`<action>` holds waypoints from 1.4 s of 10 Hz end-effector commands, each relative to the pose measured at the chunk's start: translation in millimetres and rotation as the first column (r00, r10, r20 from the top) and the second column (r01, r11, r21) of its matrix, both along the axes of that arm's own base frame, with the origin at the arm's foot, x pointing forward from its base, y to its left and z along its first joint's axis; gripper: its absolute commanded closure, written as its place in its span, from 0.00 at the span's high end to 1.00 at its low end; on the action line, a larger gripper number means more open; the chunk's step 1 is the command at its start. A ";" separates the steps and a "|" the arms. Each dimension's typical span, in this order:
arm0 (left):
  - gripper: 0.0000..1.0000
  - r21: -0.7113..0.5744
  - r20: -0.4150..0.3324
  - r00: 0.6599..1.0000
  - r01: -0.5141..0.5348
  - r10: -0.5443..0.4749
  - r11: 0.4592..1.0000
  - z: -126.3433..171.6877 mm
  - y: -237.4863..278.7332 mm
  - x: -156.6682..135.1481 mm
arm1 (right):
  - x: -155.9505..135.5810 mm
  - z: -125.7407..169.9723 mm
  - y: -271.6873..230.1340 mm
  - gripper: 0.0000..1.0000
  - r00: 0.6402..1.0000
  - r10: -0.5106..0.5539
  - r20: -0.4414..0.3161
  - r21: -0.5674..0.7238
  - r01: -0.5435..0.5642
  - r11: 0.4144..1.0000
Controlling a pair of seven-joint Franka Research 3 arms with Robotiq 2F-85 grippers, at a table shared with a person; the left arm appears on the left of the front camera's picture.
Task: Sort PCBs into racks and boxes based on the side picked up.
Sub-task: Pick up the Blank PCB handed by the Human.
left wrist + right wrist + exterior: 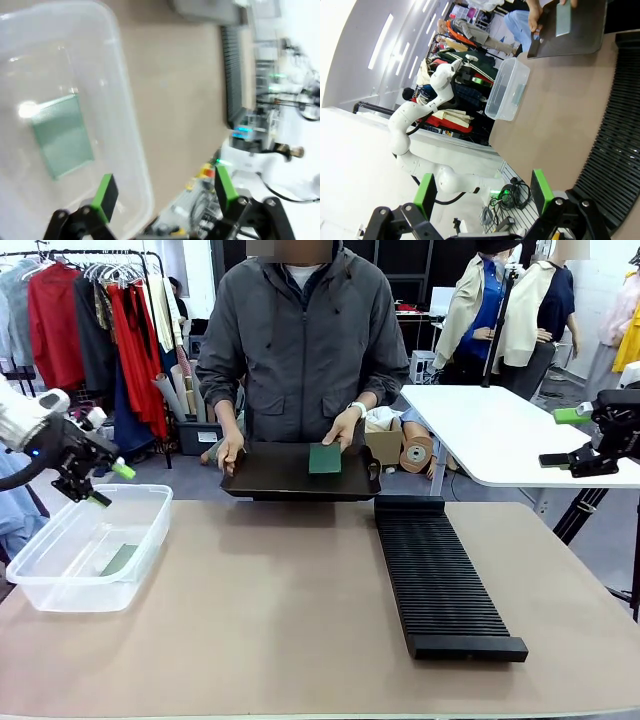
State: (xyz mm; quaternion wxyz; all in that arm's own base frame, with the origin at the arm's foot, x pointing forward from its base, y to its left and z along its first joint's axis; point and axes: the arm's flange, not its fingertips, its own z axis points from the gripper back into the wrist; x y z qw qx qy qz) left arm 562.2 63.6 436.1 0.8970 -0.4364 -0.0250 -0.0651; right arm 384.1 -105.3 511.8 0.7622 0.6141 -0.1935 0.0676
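1. The left gripper (111, 484) hangs above the far rim of the clear tub (150, 530), at about nine o'clock on the table (250, 640). Its jaws are spread wide with nothing between them. One PCB (119, 560) lies flat on the tub floor.
2. The right gripper (563, 437) is raised off the table's edge at about three o'clock, also gaping and empty.
3. At twelve o'clock a person holds a flat black tray (300, 490) by one end, with a second PCB (324, 458) lying green face up on it. One hand (343, 430) rests right beside that board.
4. Risk: I'd say an arm reaching for the tray could meet those fingers, as they sit so close to the board.
5. Risk: the tray is hand-held, so a small tilt or wobble could slide the thin board or spoil the pinch.
6. Risk: a flat board offers little edge, so the pads may skate over it.
7. Risk: the slotted rack (440, 580), around four o'clock, has fine slots, and a tilted board could jam or miss.
8. I can read no brand, label or lettering anywhere. The boards are too small to show print.
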 end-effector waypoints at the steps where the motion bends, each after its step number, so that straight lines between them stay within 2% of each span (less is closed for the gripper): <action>1: 1.00 -0.218 -0.008 0.999 0.035 -0.038 0.975 4.9 15.6 -0.8 | -2.0 -0.5 1.4 1.00 1.000 -0.007 0.017 -0.005 0.007 1.000; 3: 1.00 -0.419 0.026 0.999 0.029 -0.021 0.907 15.8 22.1 -5.6 | -2.0 -0.5 1.4 1.00 1.000 -0.007 0.017 -0.005 0.007 1.000; 6: 1.00 -0.545 0.077 0.997 0.066 -0.029 0.836 13.3 19.1 -18.9 | -2.0 -0.5 1.4 1.00 1.000 -0.007 0.017 -0.005 0.007 1.000; 14: 1.00 -0.536 0.063 0.998 0.056 -0.026 0.842 13.8 18.8 -15.9 | -2.0 -0.5 1.4 1.00 1.000 -0.007 0.017 -0.005 0.007 1.000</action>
